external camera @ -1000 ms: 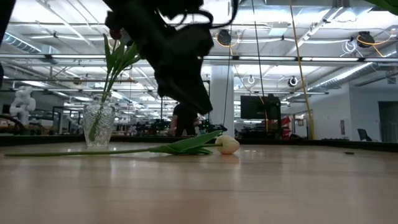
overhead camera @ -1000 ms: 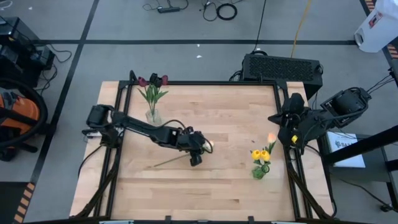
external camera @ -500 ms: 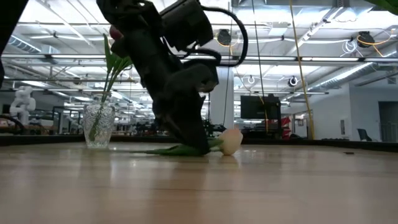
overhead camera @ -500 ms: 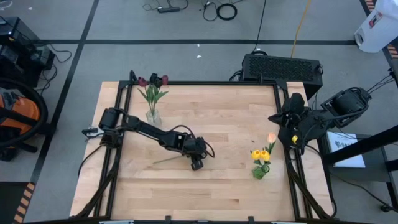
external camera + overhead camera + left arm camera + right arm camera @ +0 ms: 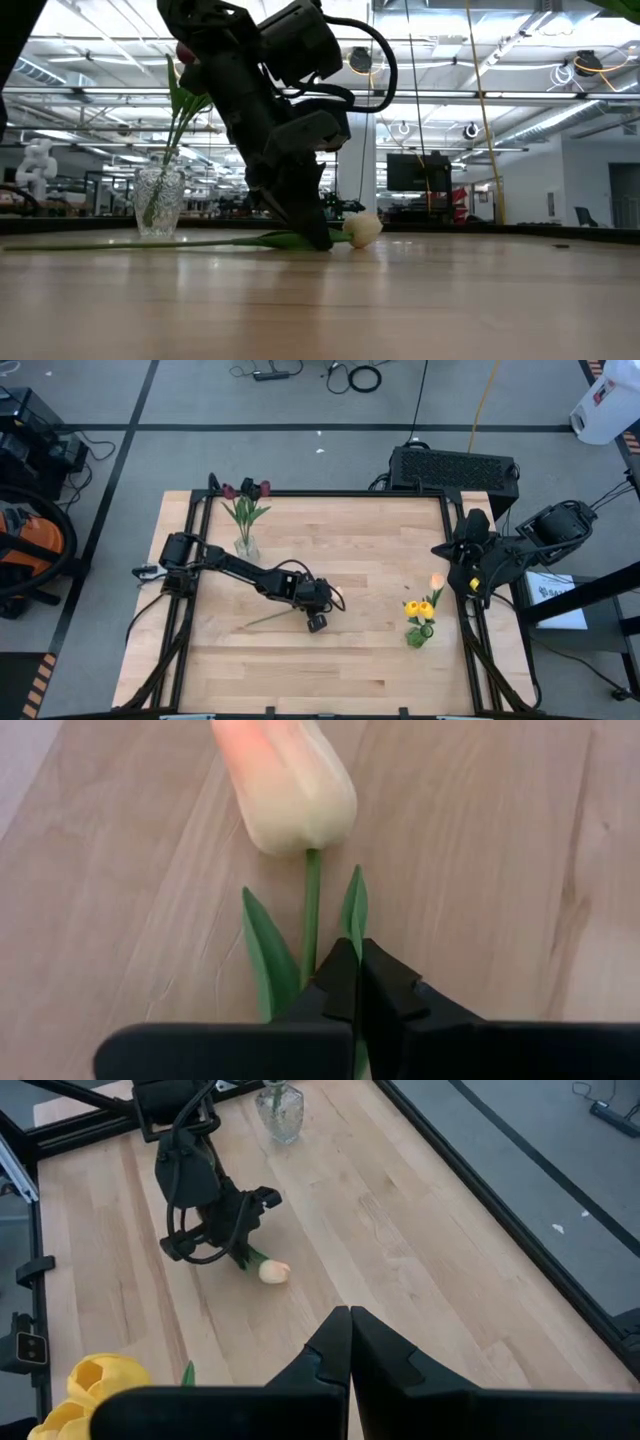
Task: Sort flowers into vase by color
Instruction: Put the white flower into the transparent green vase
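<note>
**Q:** Where is the flower in play?

**A:** A cream-peach tulip (image 5: 290,782) lies flat on the wooden table (image 5: 380,550), near its middle, with its head toward the yellow vase and its long green stem trailing toward the front left. Its leaves splay on either side of the stem, just under the head.

**Q:** And the arm working on it?

**A:** The left gripper (image 5: 356,982) is down at the table, its fingers pressed together on a leaf beside the stem. From the wrist camera it seems to be pinching only a leaf, with the stem running to the left of the fingertips. The right gripper (image 5: 348,1342), fingers together and holding nothing, waits by the table's right edge.

**Q:** Where do the other flowers stand?

**A:** Dark red tulips (image 5: 246,491) fill a glass vase (image 5: 246,546) at the back left. Yellow tulips (image 5: 421,608) sit in a second vase (image 5: 417,636) at the front right.

**Q:** What could go wrong from here?

**A:** A thin leaf can slip or swivel in a narrow pinch, so the head may droop on the lift. If only a leaf is caught, the flower could drop. The long trailing stem might also swing against a vase and tip it.
</note>
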Robot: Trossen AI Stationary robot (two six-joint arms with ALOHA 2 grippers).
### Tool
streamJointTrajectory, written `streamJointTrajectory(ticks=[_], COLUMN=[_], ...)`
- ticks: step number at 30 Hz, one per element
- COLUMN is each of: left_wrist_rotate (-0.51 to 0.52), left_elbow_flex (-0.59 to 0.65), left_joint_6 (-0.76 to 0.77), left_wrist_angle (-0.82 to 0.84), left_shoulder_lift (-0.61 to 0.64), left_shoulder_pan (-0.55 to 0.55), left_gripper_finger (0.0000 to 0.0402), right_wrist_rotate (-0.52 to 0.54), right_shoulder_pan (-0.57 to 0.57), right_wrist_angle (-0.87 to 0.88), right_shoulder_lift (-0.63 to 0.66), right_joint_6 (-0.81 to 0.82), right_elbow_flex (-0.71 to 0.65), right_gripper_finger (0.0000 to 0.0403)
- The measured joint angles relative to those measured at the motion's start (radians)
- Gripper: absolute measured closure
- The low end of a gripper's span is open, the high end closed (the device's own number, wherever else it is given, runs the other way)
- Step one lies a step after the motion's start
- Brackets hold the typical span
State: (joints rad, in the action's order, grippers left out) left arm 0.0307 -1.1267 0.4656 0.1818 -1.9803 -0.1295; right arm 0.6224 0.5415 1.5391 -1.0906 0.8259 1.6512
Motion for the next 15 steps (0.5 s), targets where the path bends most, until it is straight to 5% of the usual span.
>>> streamJointTrajectory(ticks=[8,15], left_wrist_rotate=[0.059,0.106], left_elbow_flex=[0.005,-0.056], left_joint_6=[0.007,-0.063], left_wrist_angle=[0.006,-0.008], left_shoulder_lift=[0.053,0.08], left_shoulder_pan=[-0.002,-0.005], left_gripper_finger=[0.0399,0.04], right_wrist_rotate=[0.008,-0.051], right_shoulder_pan=[0.0,0.005], right_wrist_angle=[-0.031,-0.36], right_shoulder_lift=[0.026,0.087], right_joint_6=[-0.023,-0.227], right_elbow_flex=[0.0,0.0], right_gripper_finger=[0.0403,0.0403])
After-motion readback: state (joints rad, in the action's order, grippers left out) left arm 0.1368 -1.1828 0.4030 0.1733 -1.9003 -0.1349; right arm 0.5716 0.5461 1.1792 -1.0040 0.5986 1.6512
